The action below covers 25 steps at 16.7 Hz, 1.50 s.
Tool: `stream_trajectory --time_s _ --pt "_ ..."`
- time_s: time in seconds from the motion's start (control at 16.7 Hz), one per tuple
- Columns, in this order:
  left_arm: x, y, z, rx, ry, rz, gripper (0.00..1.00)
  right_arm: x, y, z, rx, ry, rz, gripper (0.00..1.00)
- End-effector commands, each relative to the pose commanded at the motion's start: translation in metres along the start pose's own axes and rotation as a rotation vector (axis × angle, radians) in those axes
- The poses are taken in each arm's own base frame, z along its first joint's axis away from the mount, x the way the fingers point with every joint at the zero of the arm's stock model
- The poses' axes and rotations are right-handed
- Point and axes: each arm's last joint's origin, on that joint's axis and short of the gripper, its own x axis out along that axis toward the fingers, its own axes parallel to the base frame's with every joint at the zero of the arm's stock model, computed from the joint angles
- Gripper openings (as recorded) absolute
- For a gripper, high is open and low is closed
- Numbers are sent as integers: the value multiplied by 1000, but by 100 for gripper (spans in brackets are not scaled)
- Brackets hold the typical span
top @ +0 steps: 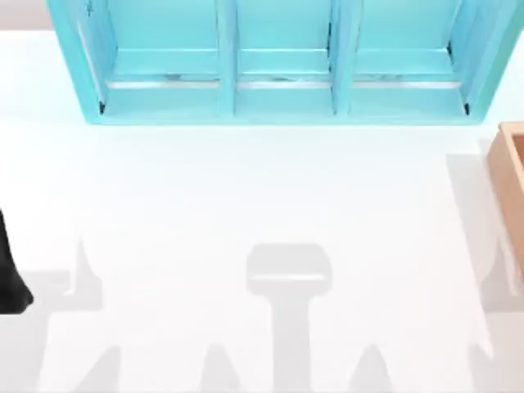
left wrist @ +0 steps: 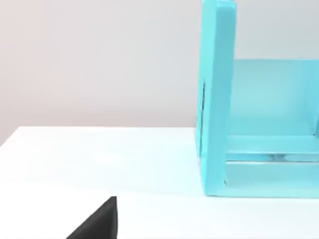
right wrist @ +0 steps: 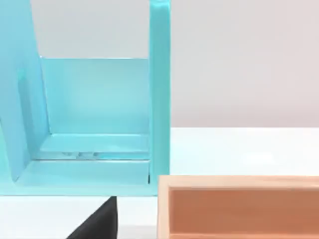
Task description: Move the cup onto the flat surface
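on the white bench (top: 246, 188) no cup is seen yet; jaw state cannot be told; the whole move is judged left.

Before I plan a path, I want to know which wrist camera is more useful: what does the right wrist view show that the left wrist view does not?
The right wrist view adds the wooden box, standing in front of the shelf's end wall. The left wrist view adds a wide bare stretch of tabletop beside the shelf's other end. Both share the turquoise shelf, the white tabletop, a pale wall behind, and a dark tip of the arm's own gripper at the lower edge.
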Motion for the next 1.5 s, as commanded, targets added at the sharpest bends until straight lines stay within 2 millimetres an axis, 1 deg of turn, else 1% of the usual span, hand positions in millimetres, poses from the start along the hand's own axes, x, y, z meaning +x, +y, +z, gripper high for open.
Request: stream_trajectory --time_s 0.18,0.3,0.48,0.6,0.72,0.84,1.02,1.26,1.38,1.5 --pt "0 0 0 0 0 0 100 0 0 2 -4 12 -4 100" --pt "0 0 0 0 0 0 100 0 -2 11 -21 65 -23 100" --pt "0 0 0 0 0 0 100 4 -8 35 -61 224 -67 100" --pt "0 0 0 0 0 0 100 13 -14 55 -88 379 -97 100" --pt "0 0 0 0 0 0 100 28 -21 74 -107 563 -119 100" --pt "0 0 0 0 0 0 100 49 -32 90 -115 760 -129 100" --pt "0 0 0 0 0 0 100 86 -54 104 -103 1049 -118 100" --pt "0 0 0 0 0 0 100 131 -88 105 -51 1364 -67 100" --pt "0 0 0 0 0 0 100 147 -103 102 -23 1472 -39 100" --pt "0 0 0 0 0 0 100 156 -114 100 -2 1539 -18 100"
